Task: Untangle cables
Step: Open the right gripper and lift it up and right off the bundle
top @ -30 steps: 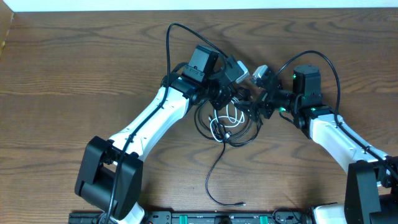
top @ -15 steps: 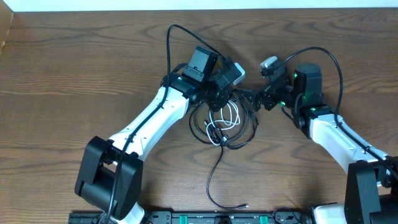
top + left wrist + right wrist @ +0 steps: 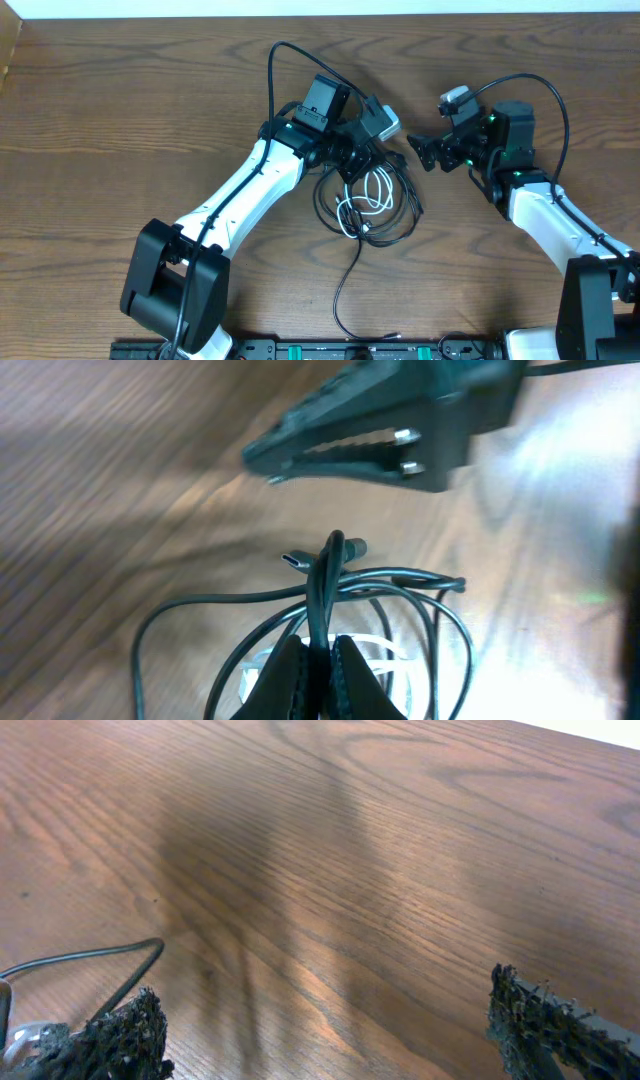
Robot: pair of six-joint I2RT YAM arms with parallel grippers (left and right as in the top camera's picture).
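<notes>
Meanwhile the wide-open right end effector point(image 3: 418, 153) had backed away from the cables point(image 3: 376, 206); the left end effector point(image 3: 318, 658) pinched one.

Cables point(image 3: 375, 203) hanging below the left gripper point(image 3: 318, 658), the right gripper point(image 3: 422, 152) apart to its right

A brown wooden table point(image 3: 120, 120) with dark, wavy grain fills the overhead view; a narrow white strip point(image 3: 320, 7) runs along its far edge; at the far left corner a paler tan band point(image 3: 6, 55) shows beyond the edge, too small to identify; soft dark shadows point(image 3: 230, 870) cross the glossy wood in the right wrist view.
</notes>
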